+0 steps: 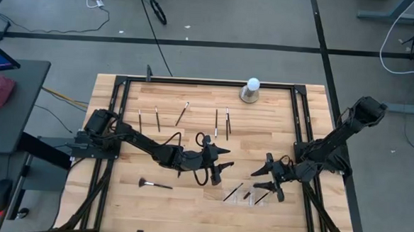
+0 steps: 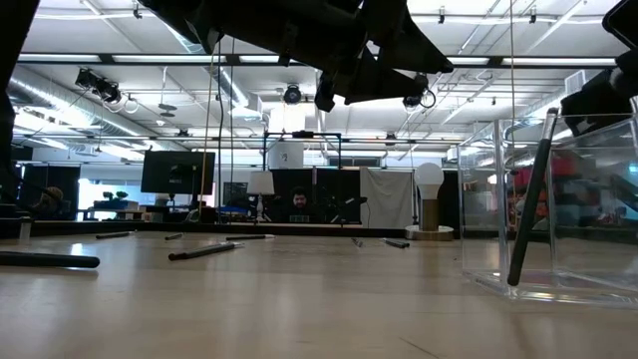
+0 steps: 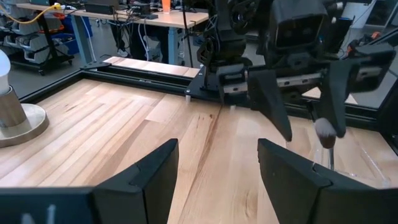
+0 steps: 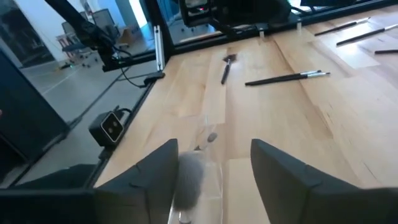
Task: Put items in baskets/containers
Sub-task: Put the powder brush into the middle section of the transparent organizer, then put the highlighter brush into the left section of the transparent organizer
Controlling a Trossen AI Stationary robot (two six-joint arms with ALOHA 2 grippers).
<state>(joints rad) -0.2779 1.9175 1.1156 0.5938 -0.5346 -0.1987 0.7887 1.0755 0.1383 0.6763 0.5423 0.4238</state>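
Note:
A clear low-walled tray (image 1: 246,195) lies on the wooden table near its front edge, with dark brushes in it. One brush (image 2: 528,199) leans upright against the tray wall, bristle head (image 3: 324,132) up. My right gripper (image 1: 267,177) hovers open over the tray's far right part, its fingers on either side of that head. My left gripper (image 1: 221,166) hangs open to the tray's left, nothing between its fingers (image 3: 217,168). Several brushes (image 1: 182,113) lie flat on the far half of the table. A fan brush (image 1: 154,184) lies at the near left. My right gripper is open around the leaning brush's bristle head (image 4: 189,177), which shows close beside one finger (image 4: 146,180). Whether that finger touches the head I cannot tell. The brush stands tilted with its lower end in the tray.
A white ball on a grey round base (image 1: 252,90) stands at the table's far edge. Black frame rails (image 1: 194,82) run round the tabletop. Bare wood lies between the two grippers and the far row of brushes.

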